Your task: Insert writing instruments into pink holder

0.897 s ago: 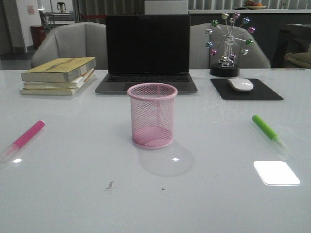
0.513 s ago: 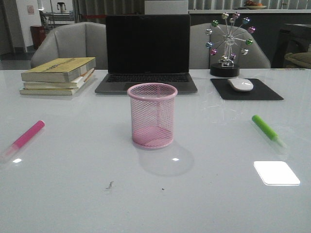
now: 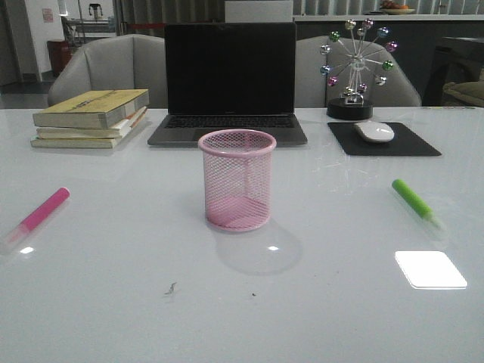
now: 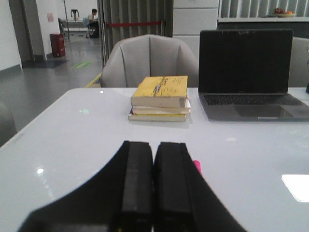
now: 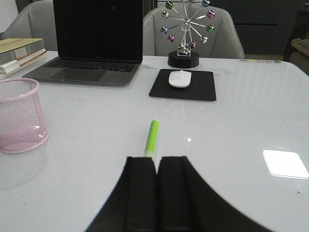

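The pink holder point(image 3: 237, 179) stands upright and empty in the middle of the white table; it also shows in the right wrist view as the pink holder point(image 5: 19, 115). A pink highlighter point(image 3: 36, 218) lies flat at the table's left, only its tip point(image 4: 197, 166) peeking past my left gripper point(image 4: 154, 154), which is shut with nothing in it. A lime green highlighter point(image 3: 417, 206) lies flat at the right. My right gripper point(image 5: 157, 166) is shut and empty, above the table and well back from the green highlighter point(image 5: 152, 137). Neither gripper appears in the front view.
A black laptop point(image 3: 229, 83) stands open behind the holder. A stack of books point(image 3: 92, 117) lies at the back left. At the back right sit a white mouse point(image 3: 374, 131) on a black mat and a ferris-wheel ornament point(image 3: 352, 66).
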### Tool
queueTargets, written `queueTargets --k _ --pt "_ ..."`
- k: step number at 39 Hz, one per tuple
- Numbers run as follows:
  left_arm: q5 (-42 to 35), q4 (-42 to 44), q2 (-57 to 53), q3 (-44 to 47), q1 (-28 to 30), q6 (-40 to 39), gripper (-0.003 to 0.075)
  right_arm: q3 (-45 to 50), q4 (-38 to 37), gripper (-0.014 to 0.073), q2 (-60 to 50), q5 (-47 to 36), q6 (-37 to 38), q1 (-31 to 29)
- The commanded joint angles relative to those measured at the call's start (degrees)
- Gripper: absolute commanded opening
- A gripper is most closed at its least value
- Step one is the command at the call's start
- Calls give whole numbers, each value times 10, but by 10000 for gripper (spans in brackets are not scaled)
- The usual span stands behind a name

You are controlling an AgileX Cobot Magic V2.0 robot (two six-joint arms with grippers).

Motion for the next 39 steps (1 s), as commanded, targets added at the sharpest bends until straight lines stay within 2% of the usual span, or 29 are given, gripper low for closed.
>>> queueTargets --k 1,11,17,22,29,39 --pt "-91 -5 -14 2 -1 -2 99 1 -6 22 -10 -62 -5 -2" --pt "-185 -5 -14 2 -1 -4 99 1 -6 22 -10 -146 -5 -2" --pt "-213 -5 -14 -23 -1 -11 99 -10 -6 22 -10 -296 22 -1" --pt "-202 2 -11 -76 -1 -11 99 -78 -6 22 -10 -248 30 -1" --pt "-105 45 -8 -172 -1 -11 99 -188 -24 22 24 -145 30 -1" --pt "-92 42 114 -290 -1 -11 99 -314 -48 22 176 -143 30 -1"
